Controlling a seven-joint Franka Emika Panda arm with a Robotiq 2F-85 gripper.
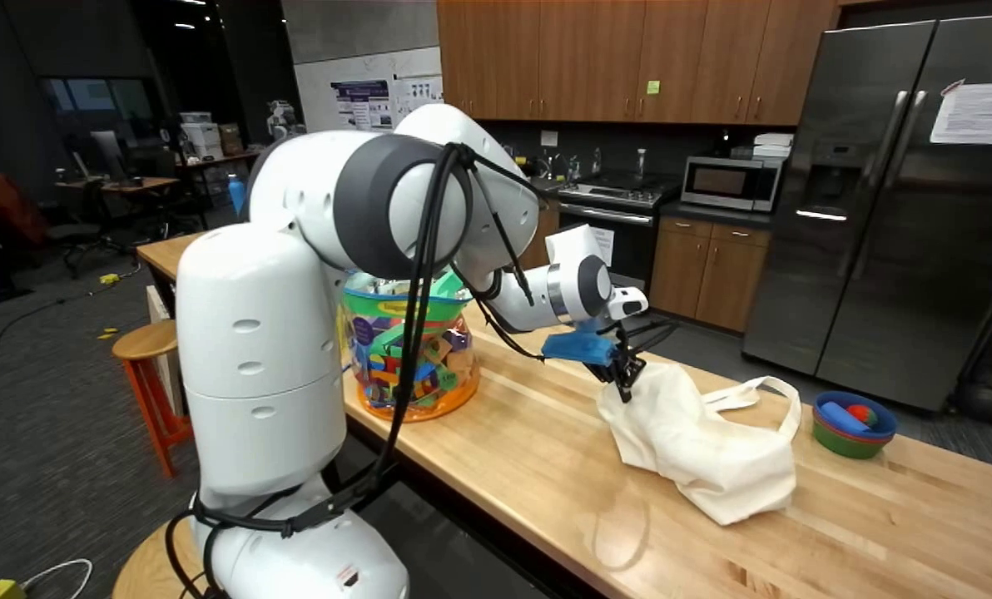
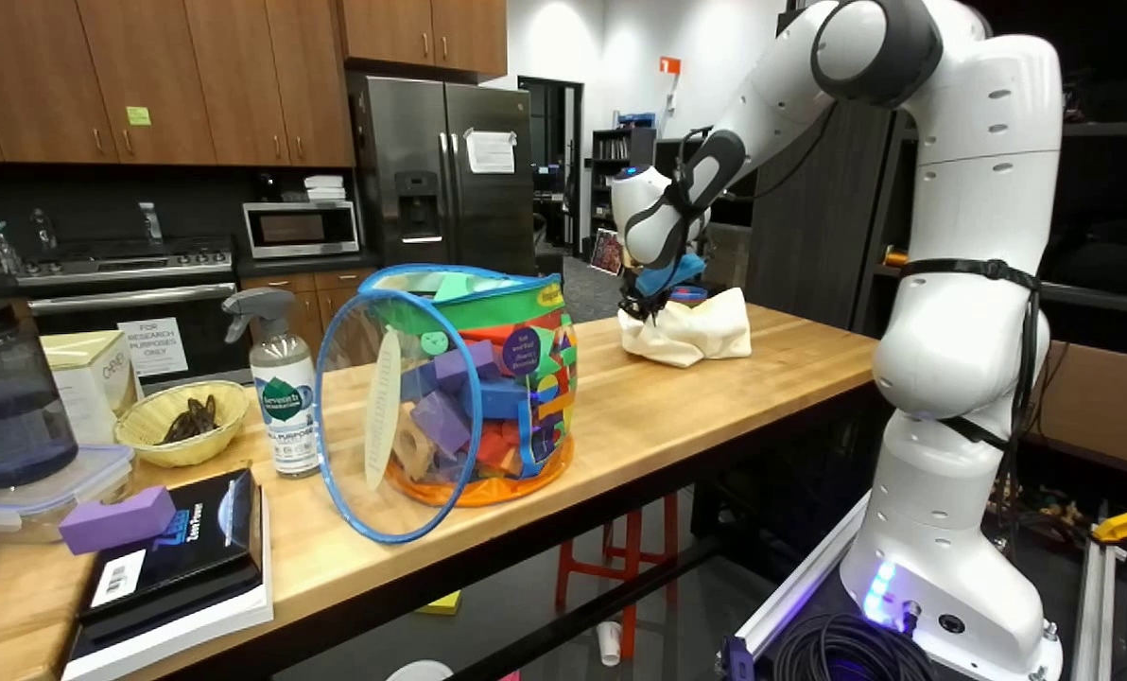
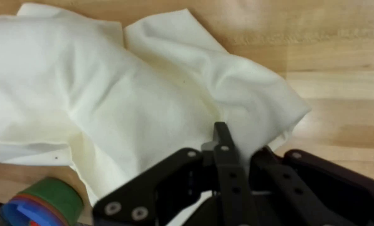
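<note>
Obstacle beside the bag (image 1: 704, 449): stacked bowls (image 1: 845, 447)

Wooden table (image 1: 529, 449) — cloth bag (image 1: 704, 441), bowls (image 1: 847, 445)

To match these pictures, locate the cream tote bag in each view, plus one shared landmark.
In an exterior view: bag, right of centre, lower half.
In an exterior view: bag, right of centre, mid-height.
Wrist view: bag, left and centre.
Shared landmark: the gripper holding the bag.
</note>
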